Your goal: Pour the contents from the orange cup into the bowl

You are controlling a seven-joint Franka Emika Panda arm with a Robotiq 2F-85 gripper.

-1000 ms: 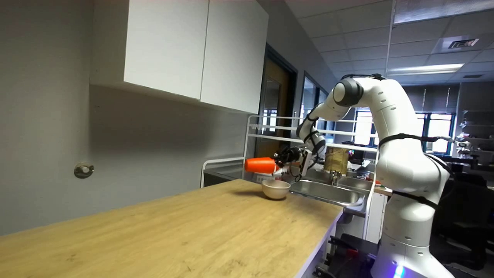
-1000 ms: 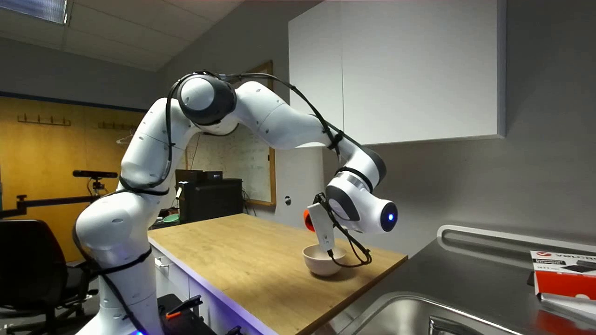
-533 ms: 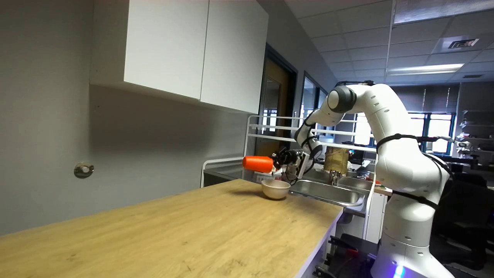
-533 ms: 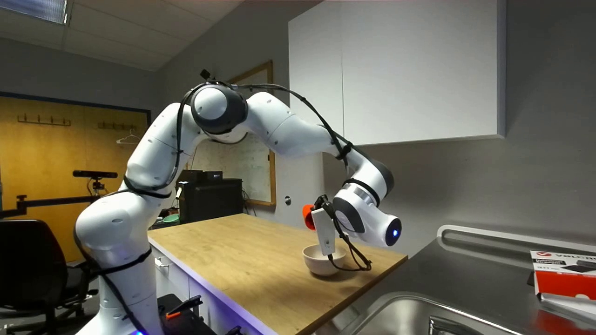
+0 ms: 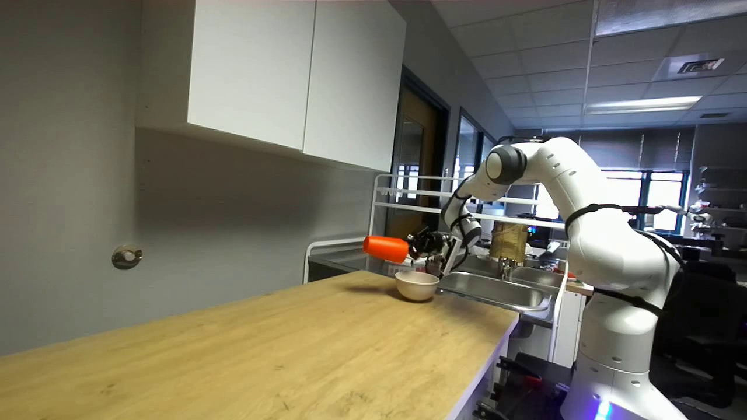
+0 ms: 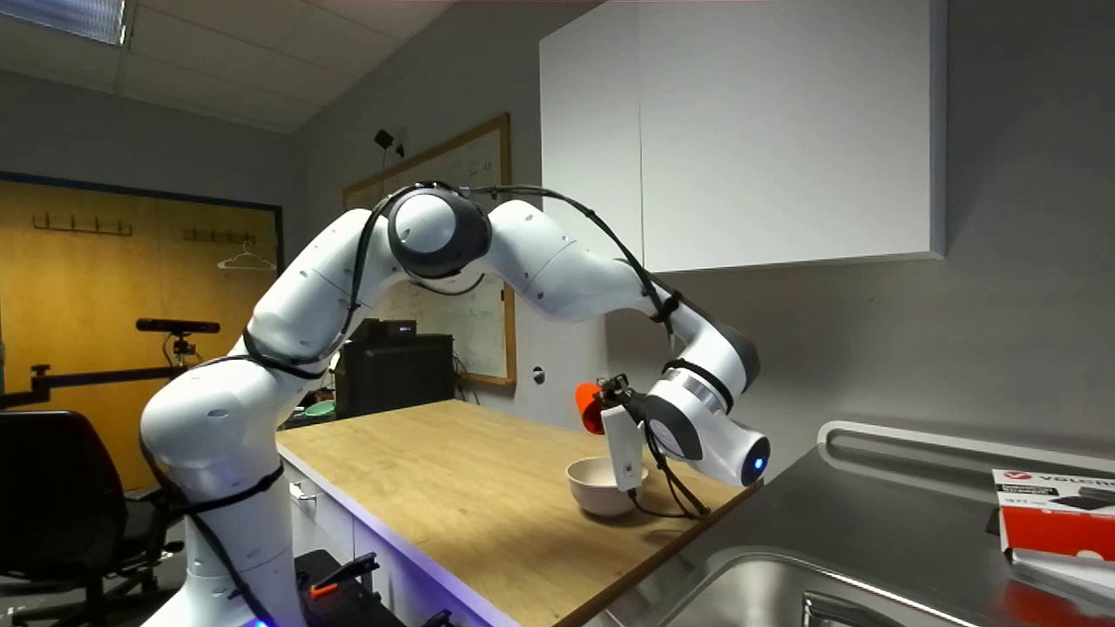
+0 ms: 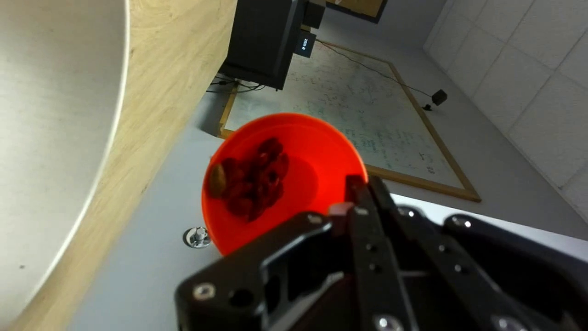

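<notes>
The orange cup (image 5: pixel 385 249) is held on its side above the bowl (image 5: pixel 416 286), its base slightly higher than its mouth, which faces the wrist. It also shows in an exterior view (image 6: pixel 589 407), partly hidden by the gripper. In the wrist view, dark red pieces and one brownish piece (image 7: pixel 217 180) lie inside the cup (image 7: pixel 321 147) on its lower side. My gripper (image 7: pixel 366 181) is shut on the cup's rim, one finger inside and one outside. The pale bowl stands upright on the counter; its inside (image 7: pixel 50 115) fills the left of the wrist view, and no pieces show there.
The wooden counter (image 5: pixel 280 344) ends beside the sink (image 5: pixel 496 290). A white wall cabinet (image 6: pixel 766 139) hangs above. A white rack (image 5: pixel 372 221) stands at the counter's far end. A red and white box (image 6: pixel 1054 514) lies on the dark worktop.
The arm's elbow has come down and forward. The cup has moved away from the arm's base side and tipped a little more, base up. The bowl has not moved.
</notes>
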